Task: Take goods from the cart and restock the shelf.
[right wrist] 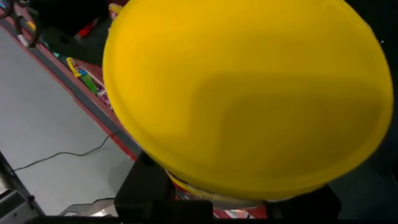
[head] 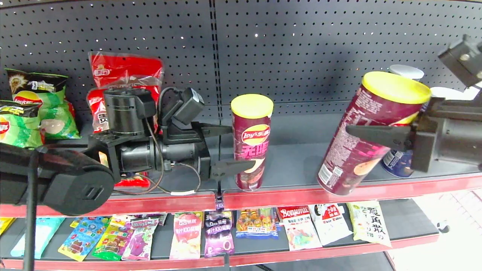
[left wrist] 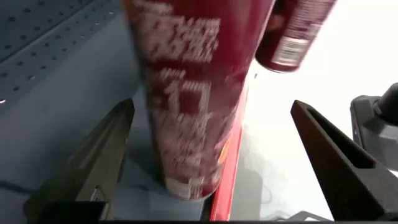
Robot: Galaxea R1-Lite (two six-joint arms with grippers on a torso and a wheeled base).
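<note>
Left gripper stood open around an upright maroon yellow-lidded crisp can; right gripper clasped a tilted matching can.

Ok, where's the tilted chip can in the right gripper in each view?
Head view: tilted chip can at right, at the shelf's front.
Left wrist view: its base, beyond the upright can.
Right wrist view: its yellow lid, close up.
Shared landmark: red shelf edge.

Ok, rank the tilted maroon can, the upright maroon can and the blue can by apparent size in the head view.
1. tilted maroon can: largest, though it sits nearer the camera, so it may match the next in true size.
2. upright maroon can.
3. blue can: smallest showing, mostly hidden behind the tilted one.
</note>
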